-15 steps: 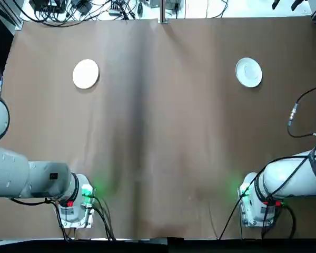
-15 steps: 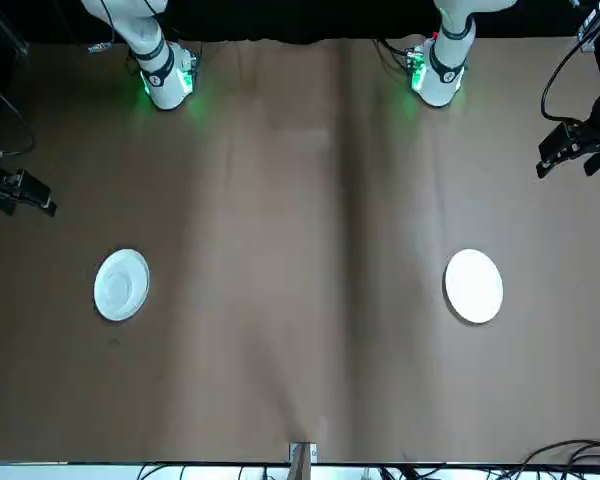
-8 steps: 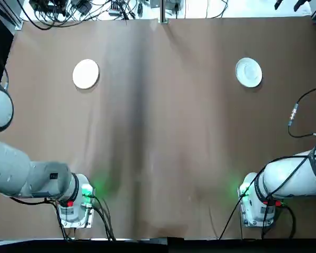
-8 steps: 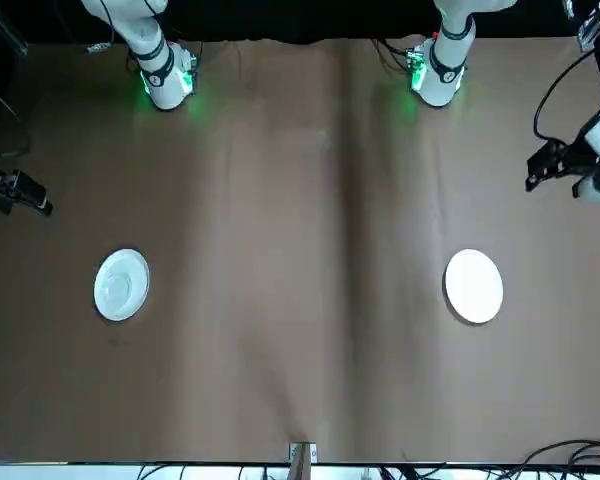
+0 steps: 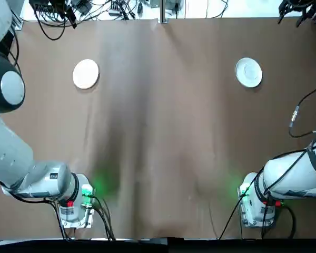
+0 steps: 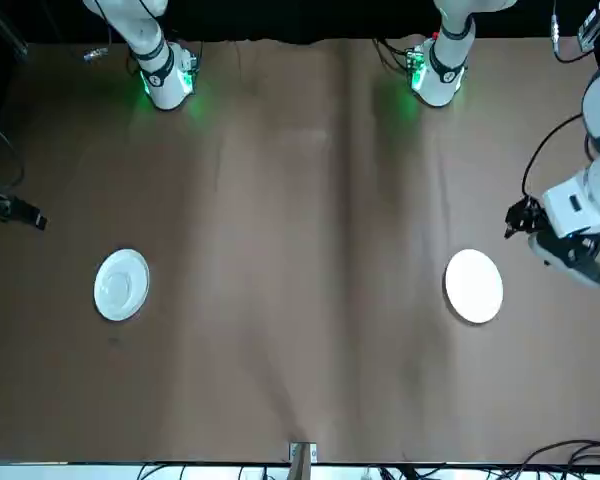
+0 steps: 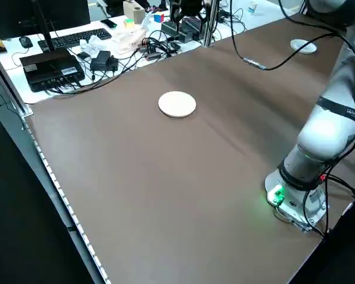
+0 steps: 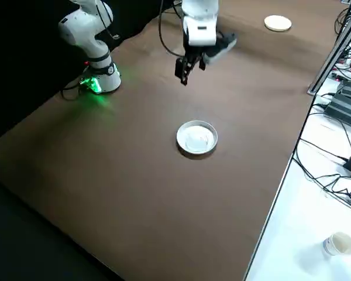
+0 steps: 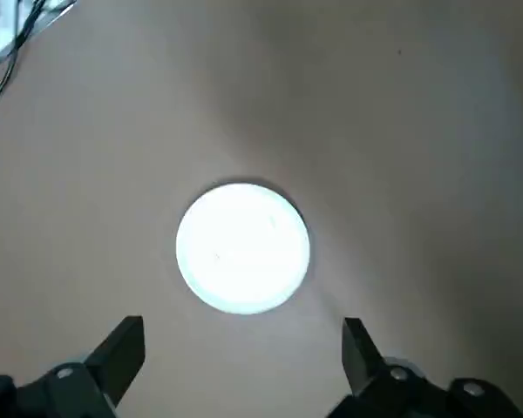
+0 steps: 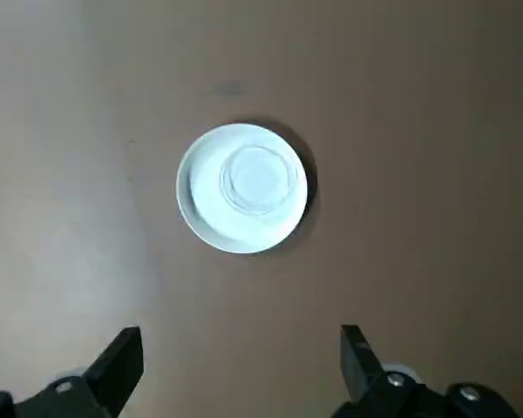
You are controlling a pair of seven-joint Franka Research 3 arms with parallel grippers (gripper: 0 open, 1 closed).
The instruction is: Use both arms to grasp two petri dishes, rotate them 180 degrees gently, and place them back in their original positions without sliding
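Note:
A round white disc (image 10: 241,187) on the brown table carries a shallow petri dish (image 8: 196,138) with a raised, glinting rim; it also shows in the top view (image 5: 249,71). My right gripper (image 10: 240,341) hangs open above and beside it (image 8: 184,70), touching nothing. The other white disc (image 9: 242,246) lies at the far left (image 5: 86,73); whether a petri dish lies on it I cannot tell. My left gripper (image 9: 240,335) is open in the air high above that disc (image 6: 520,215), with nothing held.
Cables and electronics (image 7: 53,65) crowd the bench beyond the far table edge, with a metal post (image 5: 161,10) at its middle. A loose cable (image 5: 292,113) hangs from the right arm. The green-lit bases (image 5: 76,197) (image 5: 255,200) stand at the near edge. A paper cup (image 8: 338,243) stands off the table.
Both arms have swung toward the far side of the table. The left gripper has come much closer to its white disc; the right gripper has shifted slightly. The discs have not moved.

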